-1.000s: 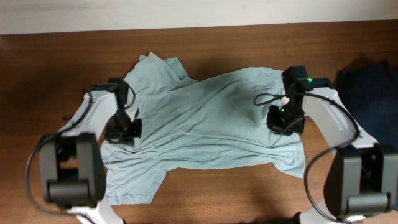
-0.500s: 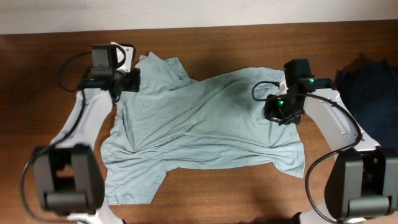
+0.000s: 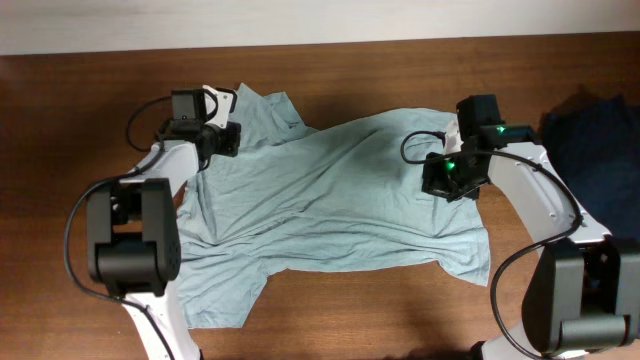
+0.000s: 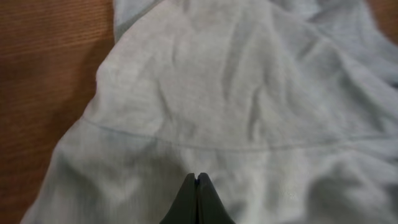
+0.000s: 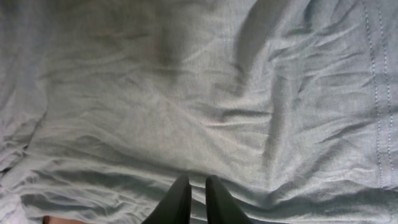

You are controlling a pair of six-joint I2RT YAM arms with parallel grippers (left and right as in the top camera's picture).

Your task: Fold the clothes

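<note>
The clothes are one pale grey-blue T-shirt (image 3: 330, 200), spread wrinkled across the wooden table. My left gripper (image 3: 226, 140) sits over its upper left part, near the sleeve and collar. In the left wrist view its fingers (image 4: 197, 178) are pressed together just above the fabric (image 4: 236, 93), with nothing between them. My right gripper (image 3: 441, 184) is over the shirt's right side. In the right wrist view its fingers (image 5: 198, 181) stand a narrow slit apart above the creased cloth (image 5: 186, 93), with nothing between them.
A dark navy garment (image 3: 592, 130) lies at the table's right edge, beside the right arm. Bare wood of the table (image 3: 350, 310) shows in front of the shirt and at the far left. A pale wall strip (image 3: 320, 20) runs along the back.
My left arm swung from the shirt's left side up to its upper left corner. The right gripper shifted slightly up and left above the fabric.
</note>
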